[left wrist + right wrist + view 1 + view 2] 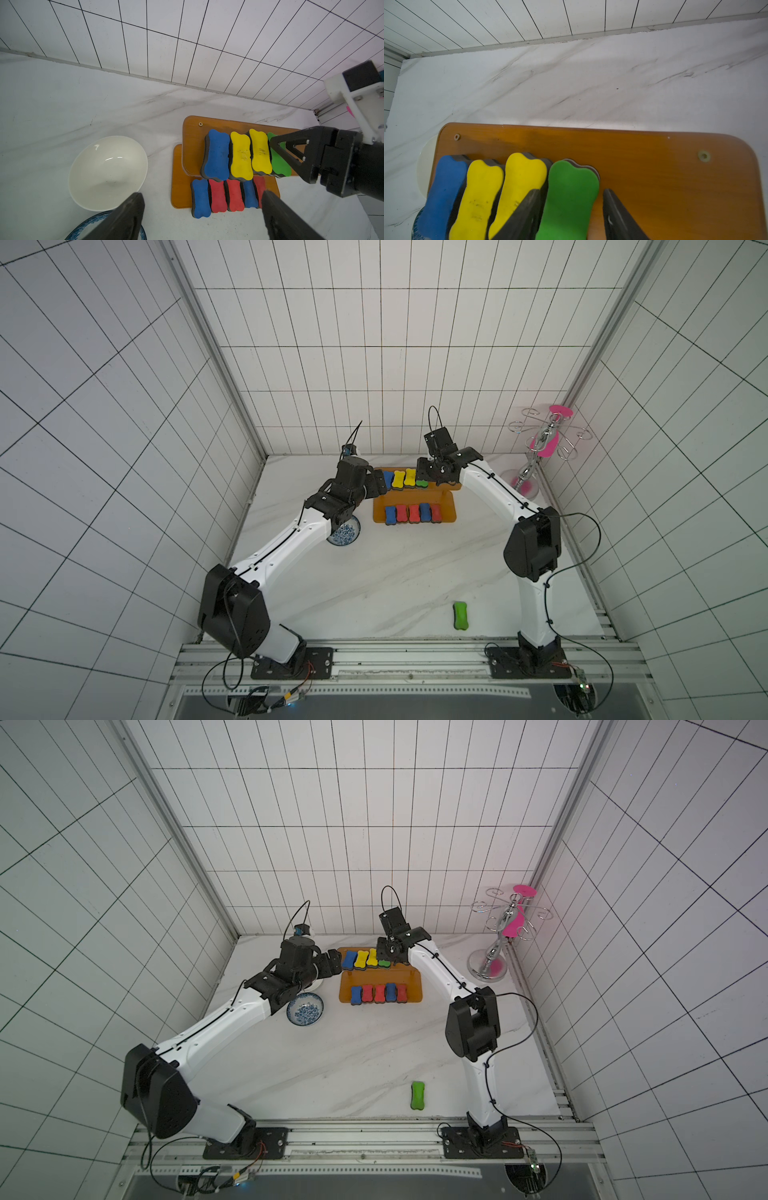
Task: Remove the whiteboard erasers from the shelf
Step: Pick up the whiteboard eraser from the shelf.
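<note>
Plainly mid-job: nine whiteboard erasers (414,514) on the two tiers of the shelf (446,512), and one loose green eraser (460,615) already down on the table (374,572), near and to the right.

Hazards first. On the left, could clip the white bowl (108,172) or the blue-patterned bowl (305,1009), just left of the shelf, with any low sweep of the left gripper (202,193). In the middle, could drag the yellow eraser (523,176) out along with the upper green eraser (572,178), packed side by side with one finger (527,216) pushed in at their seam. Could also pinch only soft foam at one end and drop it on the way out, or shove the shelf sideways on a slanted pull. Further right, little to hit: chrome-and-pink cup rack (544,439) well apart in the far right corner.

Left gripper: spread nearly full, empty, poised at the left end of the shelf beside the upper blue eraser (217,154). Right gripper (569,199): roughly half spread, straddling the upper green eraser at the right end of its row. One finger against its left edge, a sliver of board before the other finger (614,214), so judged not yet clamped.
</note>
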`<state>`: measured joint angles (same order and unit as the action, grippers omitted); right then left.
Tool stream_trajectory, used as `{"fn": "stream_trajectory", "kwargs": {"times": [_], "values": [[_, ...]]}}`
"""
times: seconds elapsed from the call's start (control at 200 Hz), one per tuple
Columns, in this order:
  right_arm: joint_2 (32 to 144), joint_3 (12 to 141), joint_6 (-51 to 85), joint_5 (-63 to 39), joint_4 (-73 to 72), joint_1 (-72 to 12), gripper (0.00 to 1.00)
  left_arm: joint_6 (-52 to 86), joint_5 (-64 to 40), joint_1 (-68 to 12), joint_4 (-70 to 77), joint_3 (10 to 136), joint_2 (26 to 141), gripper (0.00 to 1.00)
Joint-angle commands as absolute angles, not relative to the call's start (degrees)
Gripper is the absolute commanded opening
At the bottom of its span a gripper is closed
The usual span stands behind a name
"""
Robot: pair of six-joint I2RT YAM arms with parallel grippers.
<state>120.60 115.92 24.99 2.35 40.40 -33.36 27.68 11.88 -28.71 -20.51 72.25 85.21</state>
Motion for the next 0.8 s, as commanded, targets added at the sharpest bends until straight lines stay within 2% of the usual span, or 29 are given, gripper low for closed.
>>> {"fn": "stream_trajectory", "kwargs": {"times": [0.0, 0.795], "values": [[121.55, 116.12, 24.44, 2.29, 41.43, -33.13, 0.51, 27.99, 11.22, -28.66, -19.45, 71.36, 85.43, 0.92], [120.42, 114.26, 19.75, 8.47, 43.68, -32.64, 0.48, 28.02, 12.17, -28.04, -19.66, 71.15, 85.00, 0.92]]}}
